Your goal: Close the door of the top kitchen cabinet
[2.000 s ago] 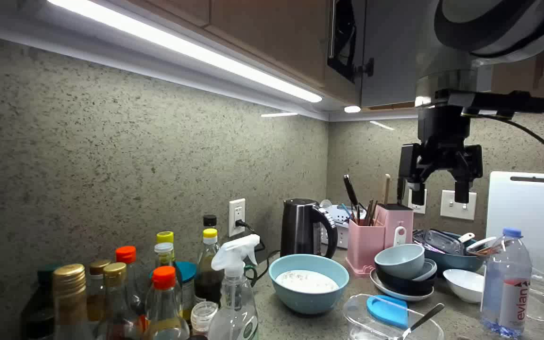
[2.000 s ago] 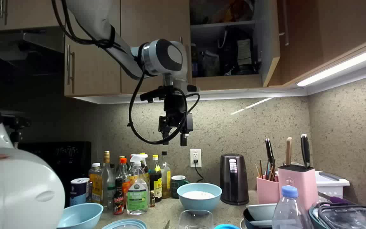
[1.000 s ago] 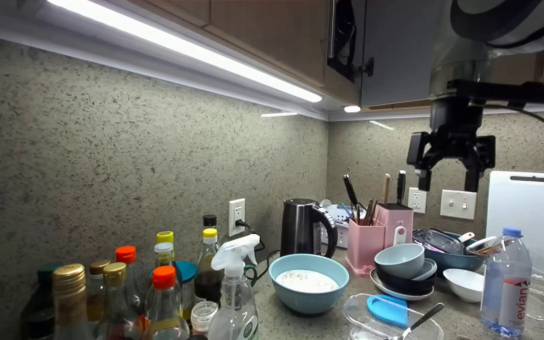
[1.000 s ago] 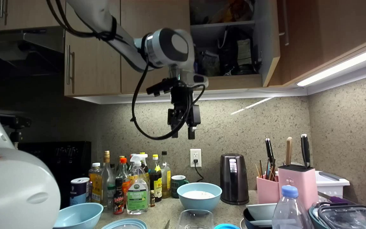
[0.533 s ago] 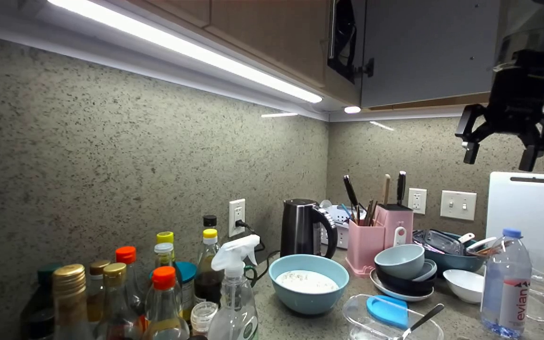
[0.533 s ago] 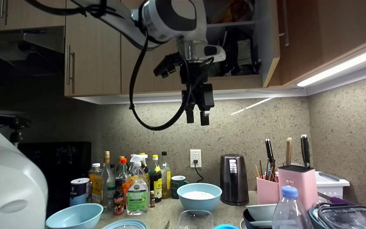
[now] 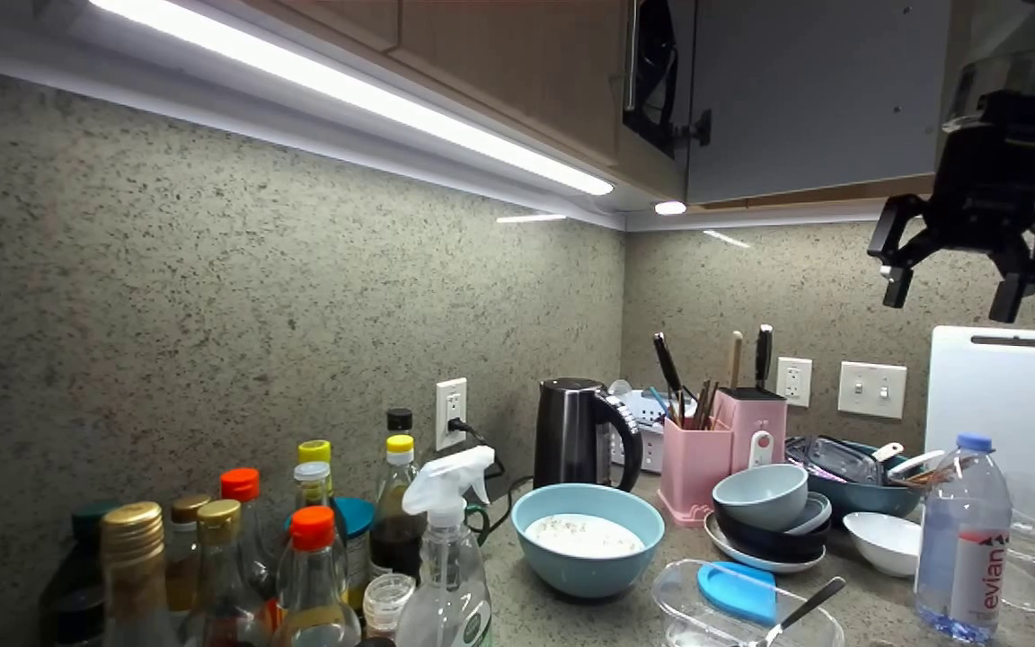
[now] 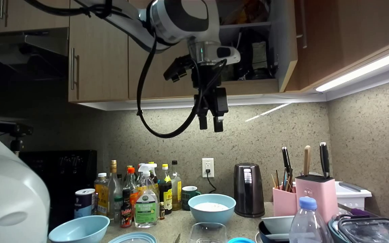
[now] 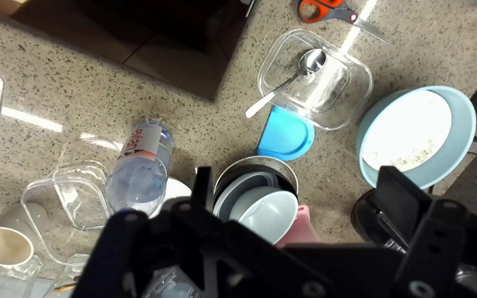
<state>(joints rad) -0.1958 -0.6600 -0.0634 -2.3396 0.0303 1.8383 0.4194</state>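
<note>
The door [image 8: 283,44] is seen swung open at the right of the top cabinet [image 8: 253,87] in an exterior view, and the shelf [image 8: 248,25] inside is exposed. Its grey inner face [image 7: 818,99] is turned toward the camera in an exterior view. In both exterior views the gripper [image 7: 953,295] is held pointing down, apart from the door; its fingers are spread well apart and nothing is gripped. Part of the cabinet's opening is hidden by the arm [image 8: 191,17]. On the worktop [image 9: 205,132] a blue bowl [image 8: 211,216] with something white in it is placed near the kettle [image 8: 249,190], and a knife [image 8: 324,160] is held in a pink block [image 8: 317,199]. In the wrist view, a spoon [image 9: 278,88] is laid in a clear tub [image 9: 329,89] with its handle over the rim, scissors [image 9: 325,14] are set just beside the tub, and bowls [image 9: 273,211] are stacked near a water bottle [image 9: 141,178].
</note>
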